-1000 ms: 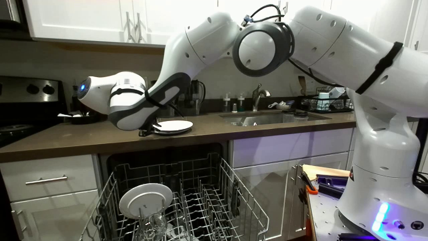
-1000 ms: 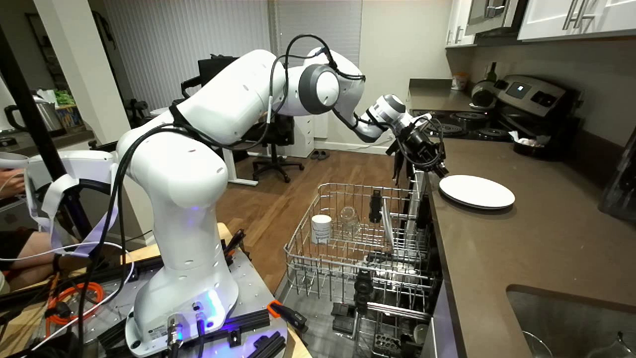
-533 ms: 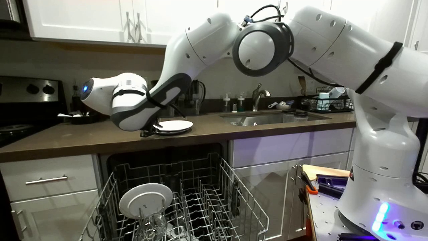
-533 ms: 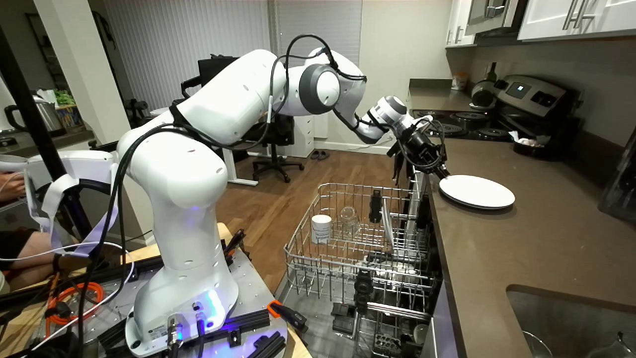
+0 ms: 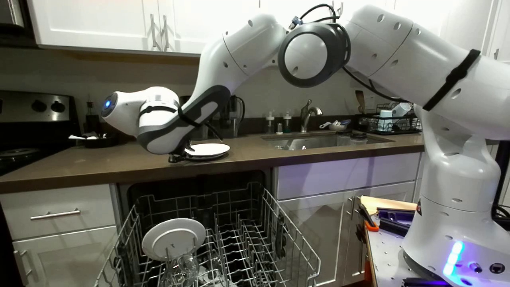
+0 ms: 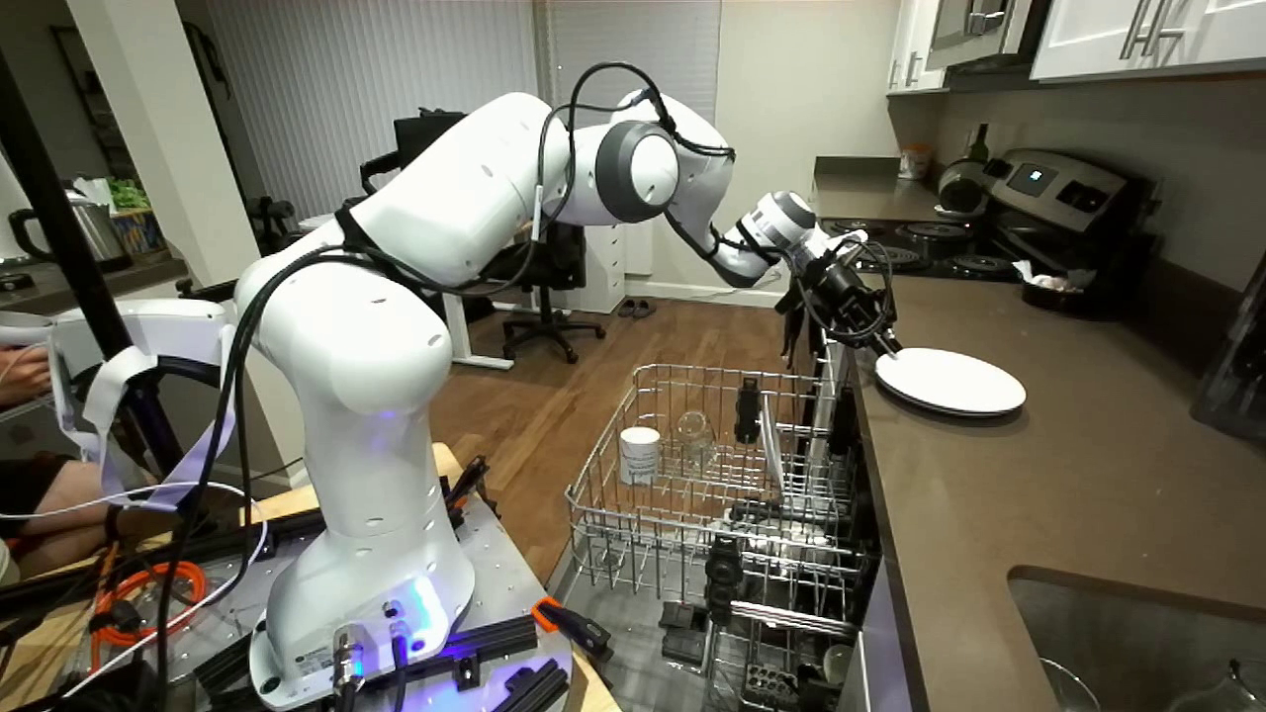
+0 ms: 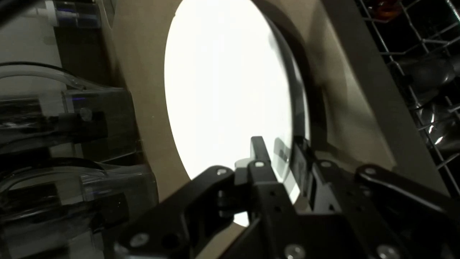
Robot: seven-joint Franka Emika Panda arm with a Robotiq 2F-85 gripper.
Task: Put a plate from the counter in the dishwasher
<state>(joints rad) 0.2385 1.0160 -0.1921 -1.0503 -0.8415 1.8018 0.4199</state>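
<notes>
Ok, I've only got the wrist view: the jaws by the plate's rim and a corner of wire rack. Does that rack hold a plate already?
Observer: Yes. In an exterior view, another white plate stands on edge in the wire rack.
Operator: Any cup in there to steer round?
Observer: In an exterior view, a white cup stands toward the side of the rack away from the counter.
Operator: And which side am I on?
Observer: The side toward the stove: in both exterior views the jaws are at that part of the rim of the plate.
</notes>
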